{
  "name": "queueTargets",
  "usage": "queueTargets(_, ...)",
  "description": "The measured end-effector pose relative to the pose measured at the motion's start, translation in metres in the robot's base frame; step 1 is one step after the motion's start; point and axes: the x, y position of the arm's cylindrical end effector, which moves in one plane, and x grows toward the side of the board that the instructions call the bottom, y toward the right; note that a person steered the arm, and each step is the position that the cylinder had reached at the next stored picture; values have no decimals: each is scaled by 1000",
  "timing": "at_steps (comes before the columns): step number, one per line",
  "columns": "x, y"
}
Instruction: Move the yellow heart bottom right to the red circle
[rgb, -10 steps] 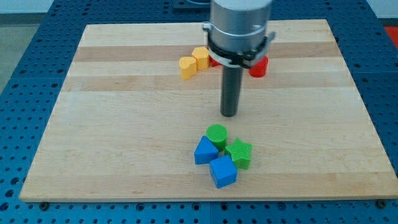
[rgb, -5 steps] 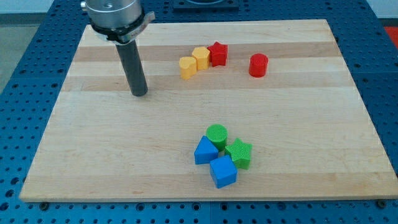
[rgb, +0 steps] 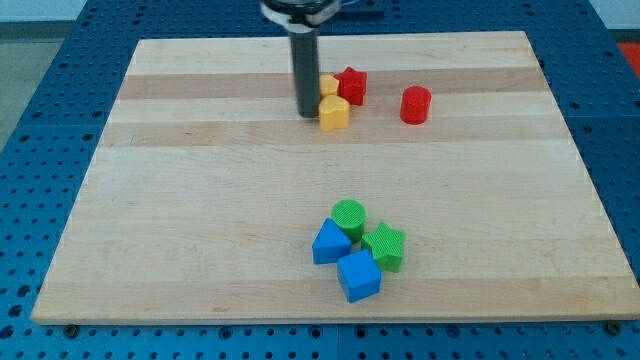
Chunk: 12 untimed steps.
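Observation:
The yellow heart (rgb: 334, 113) lies on the wooden board near the view's top centre. My tip (rgb: 307, 113) touches its left side. A second yellow block (rgb: 328, 85) sits just above the heart, partly hidden by the rod. A red star (rgb: 350, 85) is to the right of that block. The red circle (rgb: 415, 104) stands apart, to the right of the heart.
A cluster sits at the view's lower centre: a green circle (rgb: 348, 216), a green star (rgb: 384, 246), a blue triangle-like block (rgb: 330, 243) and a blue cube (rgb: 358, 276). The board's edge (rgb: 330, 318) borders blue perforated table.
My tip swung from the board's centre to the upper left, then back right to the heart. The yellow heart has slid right and slightly down, now below the other yellow block.

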Motion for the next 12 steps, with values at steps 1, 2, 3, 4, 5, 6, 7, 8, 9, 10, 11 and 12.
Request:
queueTargets(1,7,51)
queueTargets(2,16,99)
queueTargets(3,25,146)
queueTargets(4,27,157)
queueTargets(5,26,138)
queueTargets(6,26,113)
queueTargets(7,26,71)
queueTargets(8,36,51)
queueTargets(9,58,58)
queueTargets(10,62,88)
queueTargets(11,62,126)
queueTargets(12,62,163)
